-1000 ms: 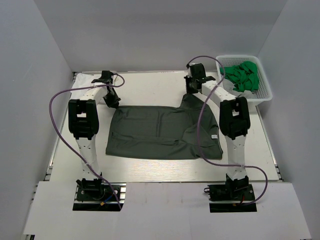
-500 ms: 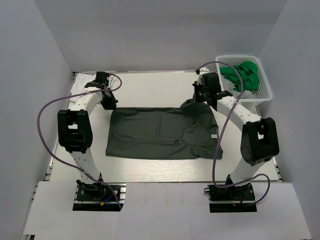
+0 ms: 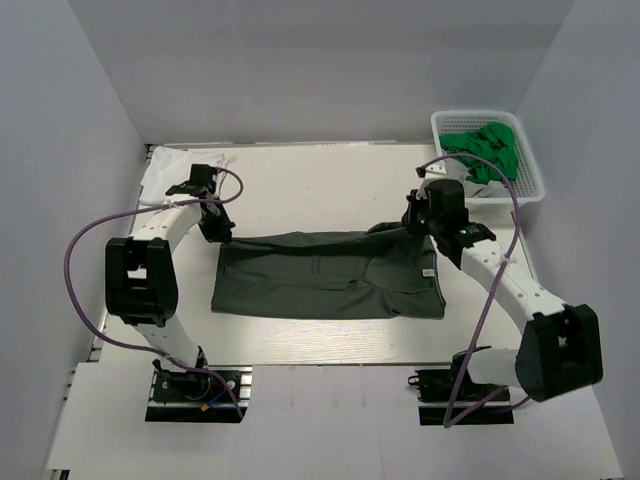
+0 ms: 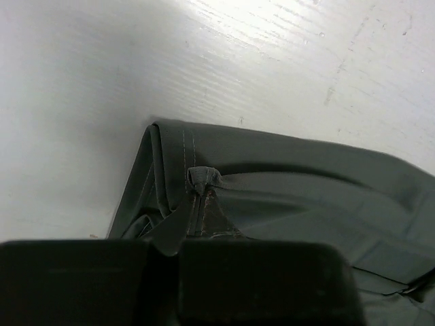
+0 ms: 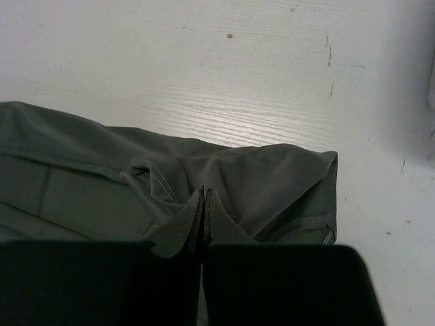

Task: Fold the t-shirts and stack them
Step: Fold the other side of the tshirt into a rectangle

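The dark olive-grey t-shirt (image 3: 330, 280) lies spread across the middle of the table, its far edge lifted and drawn toward me. At the far left corner of the tee, my left gripper (image 3: 217, 228) is shut on a pinch of hem (image 4: 201, 178). My right gripper (image 3: 416, 222) is shut on the far right corner; in the right wrist view the cloth (image 5: 272, 173) peaks between the closed fingertips (image 5: 205, 193). A white t-shirt (image 3: 162, 178) lies at the table's far left corner, hard to tell from the white top.
A white mesh basket (image 3: 530, 188) with green cloth (image 3: 488, 150) stands at the far right corner. Grey walls close in the table on three sides. Purple cables loop off both arms.
Both grippers have come toward the near side, pulling the tee's far edge with them, so the shirt looks narrower. The right arm's elbow has swung out to the right.
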`<state>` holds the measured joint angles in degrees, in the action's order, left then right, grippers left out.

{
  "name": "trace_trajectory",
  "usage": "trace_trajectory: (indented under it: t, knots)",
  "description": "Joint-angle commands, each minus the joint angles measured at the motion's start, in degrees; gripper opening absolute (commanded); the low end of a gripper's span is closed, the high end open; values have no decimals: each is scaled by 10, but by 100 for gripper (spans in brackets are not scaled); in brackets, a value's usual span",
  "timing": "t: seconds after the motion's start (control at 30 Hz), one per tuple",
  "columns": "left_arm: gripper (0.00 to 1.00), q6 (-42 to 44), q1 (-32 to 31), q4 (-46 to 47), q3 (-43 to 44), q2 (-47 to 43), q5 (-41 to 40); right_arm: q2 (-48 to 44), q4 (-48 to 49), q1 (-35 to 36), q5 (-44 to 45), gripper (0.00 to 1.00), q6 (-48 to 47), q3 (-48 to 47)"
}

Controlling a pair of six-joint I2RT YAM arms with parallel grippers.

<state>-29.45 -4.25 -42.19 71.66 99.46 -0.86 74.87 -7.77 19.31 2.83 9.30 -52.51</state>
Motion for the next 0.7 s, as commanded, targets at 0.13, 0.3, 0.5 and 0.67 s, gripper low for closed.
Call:
trace_trajectory:
  t: [0.13, 0.3, 0.5, 0.67]
  knots:
    - [0, -14, -1, -11, -37, -67, -32, -97, -18, 0, 18, 0, 40, 76]
    - [0, -14, -1, -23, -57, -80, -46, -159, -17, 1, 1, 0, 63, 137]
    - [6, -19, -1, -28, -96, -102, -39, -184, -23, 0, -47, 0, 109, 206]
    - [65, -25, -1, -61, -122, -121, -46, -206, -32, 2, -106, 11, 152, 256]
